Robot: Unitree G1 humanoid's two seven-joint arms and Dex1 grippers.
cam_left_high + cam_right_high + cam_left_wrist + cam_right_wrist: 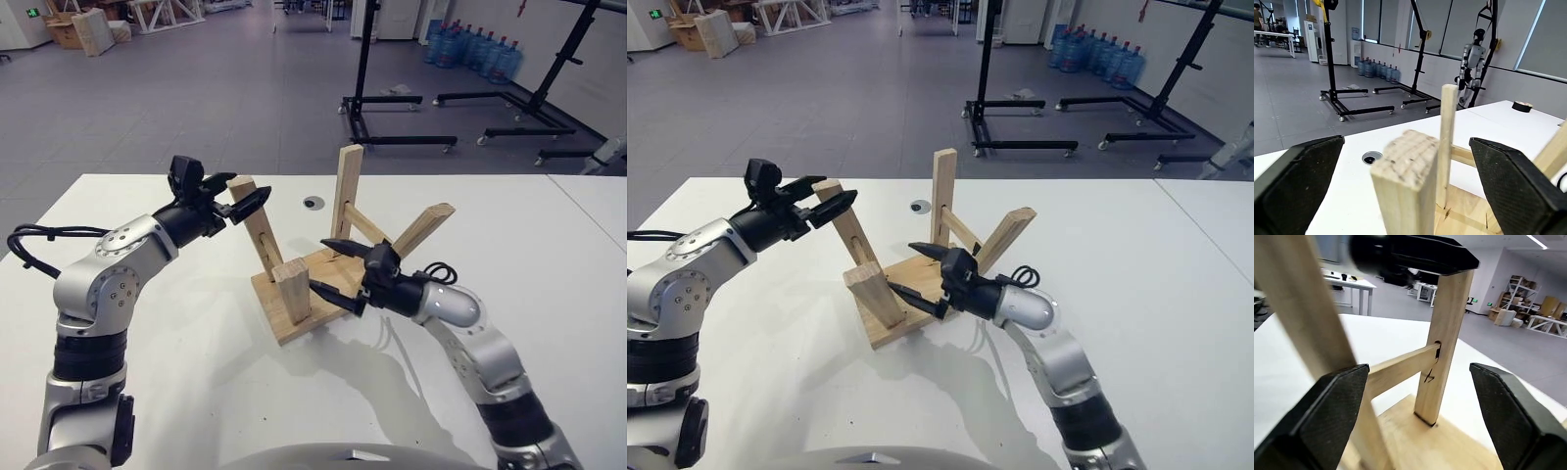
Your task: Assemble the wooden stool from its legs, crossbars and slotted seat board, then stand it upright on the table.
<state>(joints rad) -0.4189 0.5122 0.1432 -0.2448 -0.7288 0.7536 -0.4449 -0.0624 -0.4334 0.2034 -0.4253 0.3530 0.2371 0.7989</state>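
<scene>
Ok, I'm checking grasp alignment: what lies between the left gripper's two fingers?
The top end of a wooden leg, standing inside the open left gripper. The left wrist view shows a gap on each side of it.

The silver-and-black left arm [108,279] stands at the left of the frame with its elbow bent and its forearm rising towards the centre. Its black two-fingered left gripper [253,186] sits in the upper middle-left, fingers spread wide and tips pointing right. The silver-and-black right arm [480,357] climbs from the lower right corner, bends at a rounded silver joint and points left. Its black two-fingered right gripper [318,264] sits at the centre, fingers parted one above the other.
</scene>
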